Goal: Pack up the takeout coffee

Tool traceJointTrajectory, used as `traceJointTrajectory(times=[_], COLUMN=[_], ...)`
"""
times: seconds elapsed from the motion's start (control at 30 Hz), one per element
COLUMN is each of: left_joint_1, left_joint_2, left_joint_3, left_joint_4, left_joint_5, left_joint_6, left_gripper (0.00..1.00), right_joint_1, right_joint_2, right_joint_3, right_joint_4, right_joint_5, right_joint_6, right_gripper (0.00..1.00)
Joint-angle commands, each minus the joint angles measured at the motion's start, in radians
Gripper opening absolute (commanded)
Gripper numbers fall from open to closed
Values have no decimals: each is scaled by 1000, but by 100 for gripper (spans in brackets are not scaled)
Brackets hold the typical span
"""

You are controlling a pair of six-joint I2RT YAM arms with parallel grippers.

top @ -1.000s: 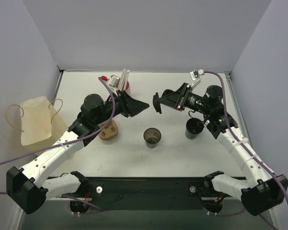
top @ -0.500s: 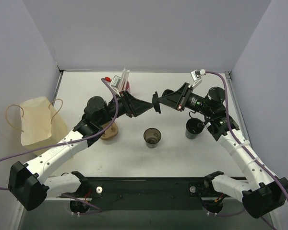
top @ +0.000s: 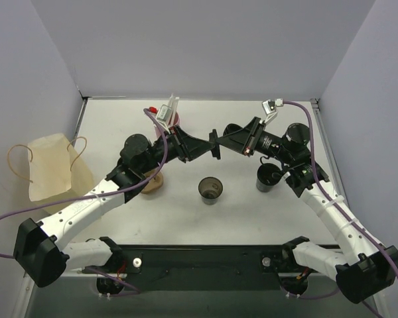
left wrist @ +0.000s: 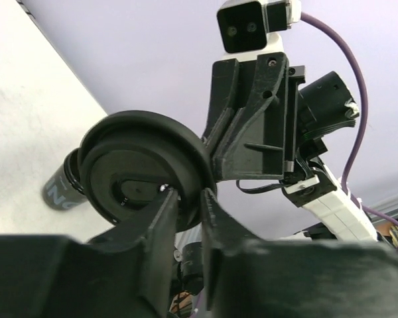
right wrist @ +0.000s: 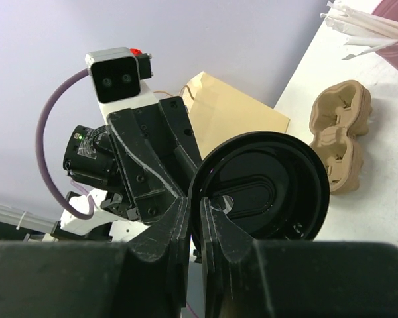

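near edge: arm bases only, then a bare strip of counter (top: 252, 218) before the cups.
open cup (top: 211, 189): upright mid-counter, free room all round, just nearer than the meeting jaws overhead.
dark cup (top: 268, 177): upright, right of the open cup, close under the right forearm.
carrier (top: 151, 183): pulp tray left of the open cup, half hidden under the left arm.
bag (top: 53, 167): paper, at the left counter edge, well apart from the cups.
lid (top: 214, 144): black, on edge in the air, between both grippers.
left gripper (top: 204, 147): jaws narrow, closing on the lid's rim.
right gripper (top: 220, 142): jaws narrow on the rim from the opposite side.
straw cup (top: 172, 118): pink, near the far edge, behind the left wrist.
top view: jaws and lid merged into one dark knot, grip not yet shared.
wrist views only: rim plainly between each pair of fingers; lettering on the dark cup from the left; the carrier's two wells from the right.
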Motion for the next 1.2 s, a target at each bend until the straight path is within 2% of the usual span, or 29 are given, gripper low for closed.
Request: traceJointTrajectory(times=[0.0, 0.07, 0.13, 0.23, 0.27, 0.33, 0.37, 0.4, 0.5, 0.57, 0.6, 0.73, 0.87, 1.03, 1.17], left_joint_1=[-9, -12, -13, -13, -13, -15, -18, -19, -42, -67, -103, -215, -281, -317, -322], left_joint_2=[-7, -12, -15, -31, -44, -56, -68, -76, -91, -84, -73, 33, 192, 320, 396], left_joint_3=[17, 14, 9, 15, 17, 35, 46, 55, 90, 125, 141, 257, 375, 516, 557], left_joint_4=[85, 83, 74, -10, -48, -189, -244, -356, -571, -656, -743, -947, -1100, -1205, -1236], left_joint_5=[-9, -7, -9, -21, -27, -38, -58, -73, -156, -211, -280, -444, -523, -583, -601], left_joint_6=[-5, 0, 6, 50, 95, 150, 213, 242, 343, 392, 408, 462, 465, 466, 465], left_gripper=[22, 8, 0, 0, 0, 0, 0, 0, 0, 0, 0, 0, 0, 0, 0], right_joint_1=[7, 7, 7, 5, 4, -2, -1, -2, -4, -4, -4, -4, -5, -5, -4], right_joint_2=[-34, -39, -45, -69, -82, -123, -138, -154, -207, -247, -261, -328, -381, -462, -484], right_joint_3=[-8, -9, -9, -9, -9, -8, -2, 0, 6, -2, -9, -22, -26, -45, -40], right_joint_4=[92, 92, 75, -11, -49, -204, -268, -403, -618, -680, -735, -856, -935, -978, -1002], right_joint_5=[-9, -9, -7, -3, 9, 29, 69, 94, 205, 241, 284, 397, 497, 557, 578], right_joint_6=[12, 12, 2, -37, -89, -158, -246, -287, -427, -468, -498, -563, -600, -612, -624], right_gripper=[10, 11, 15, 31, 40, 48, 55, 57, 68, 80, 83, 91, 94, 95, 95])
